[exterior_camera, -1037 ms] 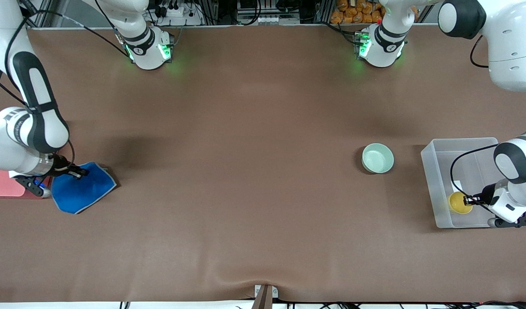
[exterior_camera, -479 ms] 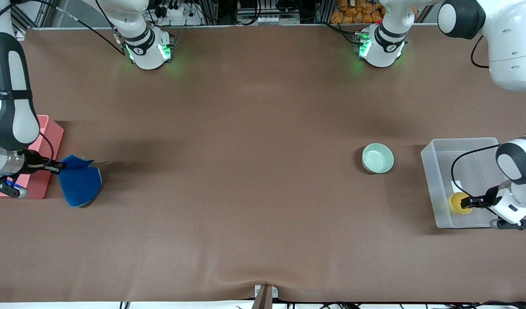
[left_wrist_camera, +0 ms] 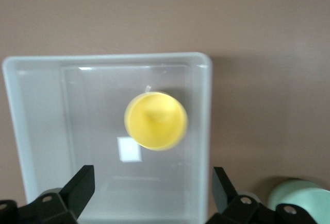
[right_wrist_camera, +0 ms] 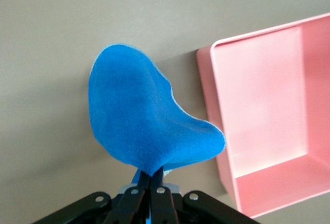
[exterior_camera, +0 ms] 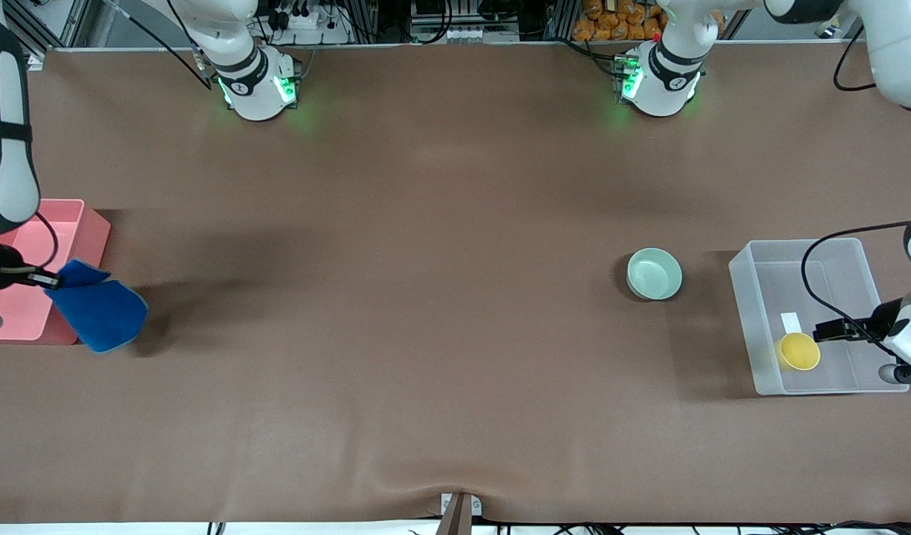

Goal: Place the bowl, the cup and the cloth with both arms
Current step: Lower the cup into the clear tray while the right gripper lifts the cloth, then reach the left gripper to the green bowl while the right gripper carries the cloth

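Blue cloth (right_wrist_camera: 147,123) pinched, left jaws spread wide

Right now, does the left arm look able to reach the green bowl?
Probably yes. The left gripper hangs open over the clear bin where the cup sits, holding nothing. The bowl stands alone beside that bin, with nothing between them.

Left gripper (left_wrist_camera: 149,195) spread wide; right gripper (right_wrist_camera: 150,183) clamped.

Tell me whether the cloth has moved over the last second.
Yes. The cloth, shut in the right pincer, has lifted off the table and shifted toward the pink bin, now overlapping its edge.
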You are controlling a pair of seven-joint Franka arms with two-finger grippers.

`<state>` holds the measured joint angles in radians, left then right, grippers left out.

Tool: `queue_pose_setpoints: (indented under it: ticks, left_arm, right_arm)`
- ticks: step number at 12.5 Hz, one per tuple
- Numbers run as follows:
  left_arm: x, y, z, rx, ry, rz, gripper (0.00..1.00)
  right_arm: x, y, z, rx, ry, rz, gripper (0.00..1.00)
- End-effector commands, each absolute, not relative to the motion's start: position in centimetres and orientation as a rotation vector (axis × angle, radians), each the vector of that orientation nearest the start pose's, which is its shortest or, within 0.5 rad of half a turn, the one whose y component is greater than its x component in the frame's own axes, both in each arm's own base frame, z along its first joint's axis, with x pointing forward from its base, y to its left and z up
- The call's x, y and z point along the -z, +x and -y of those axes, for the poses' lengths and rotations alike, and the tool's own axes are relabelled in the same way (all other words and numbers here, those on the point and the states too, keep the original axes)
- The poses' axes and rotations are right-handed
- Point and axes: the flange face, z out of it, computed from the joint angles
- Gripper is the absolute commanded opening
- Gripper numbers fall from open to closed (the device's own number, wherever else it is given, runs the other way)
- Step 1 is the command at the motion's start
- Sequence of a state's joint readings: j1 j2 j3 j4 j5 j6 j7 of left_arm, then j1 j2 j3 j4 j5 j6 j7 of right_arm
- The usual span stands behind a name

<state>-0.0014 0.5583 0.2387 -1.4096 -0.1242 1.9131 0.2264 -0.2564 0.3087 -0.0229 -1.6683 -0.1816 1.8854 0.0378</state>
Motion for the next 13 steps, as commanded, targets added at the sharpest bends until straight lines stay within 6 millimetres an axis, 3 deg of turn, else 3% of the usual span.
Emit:
queue_pose_setpoints:
  ticks: [1, 4, 6, 9, 11, 13]
  left_arm:
    - [-40.8, 68.0, -8.3, -0.137, -3.134, 0.230, 1.00]
    - [-40.2, 66.3, -3.7, -0.192, -3.190, 0.096, 1.00]
    - [-36.5, 65.1, -0.9, -0.239, -3.203, 0.052, 1.00]
    - [-31.4, 60.9, 1.3, -0.045, -3.213, 0.082, 1.00]
    - [-30.5, 60.5, 4.1, -0.055, -3.214, 0.164, 1.00]
    - [-29.1, 58.5, 5.0, -0.117, -3.191, 0.130, 1.00]
  right_arm:
    - [-45.2, 60.6, 19.0, -0.140, -3.342, -0.287, 0.00]
    - [-48.2, 59.0, 21.2, -0.120, -3.362, -0.154, 0.00]
    - [-49.1, 58.2, 22.8, -0.121, -3.369, -0.066, 0.00]
    - [-50.0, 56.9, 26.3, -0.142, -3.379, 0.079, 0.00]
    - [-50.0, 55.2, 30.0, -0.185, -3.379, 0.160, 0.00]
    - [-49.3, 54.5, 33.0, -0.196, -3.387, 0.271, 0.00]
